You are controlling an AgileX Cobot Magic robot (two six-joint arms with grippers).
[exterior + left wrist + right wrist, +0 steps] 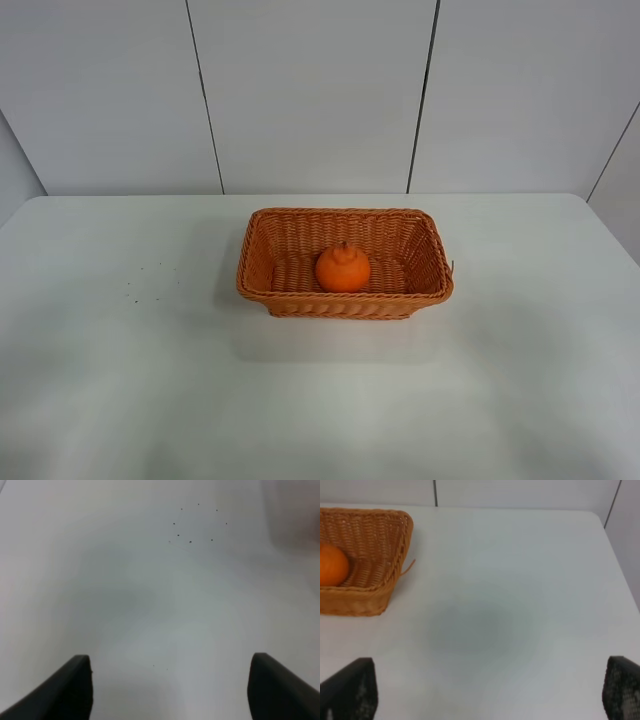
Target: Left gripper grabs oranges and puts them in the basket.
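The orange (342,268) lies inside the wicker basket (262,250) at the middle of the white table, knob up. It also shows in the right wrist view (332,565), inside the basket (390,555). No arm or gripper shows in the exterior high view. In the left wrist view my left gripper (170,685) is open and empty over bare table, its two dark fingers (65,690) wide apart. In the right wrist view my right gripper (487,695) is open and empty, off to the side of the basket.
Small dark specks (145,280) mark the table left of the basket; they also show in the left wrist view (192,525). White wall panels (310,90) stand behind the table's far edge.
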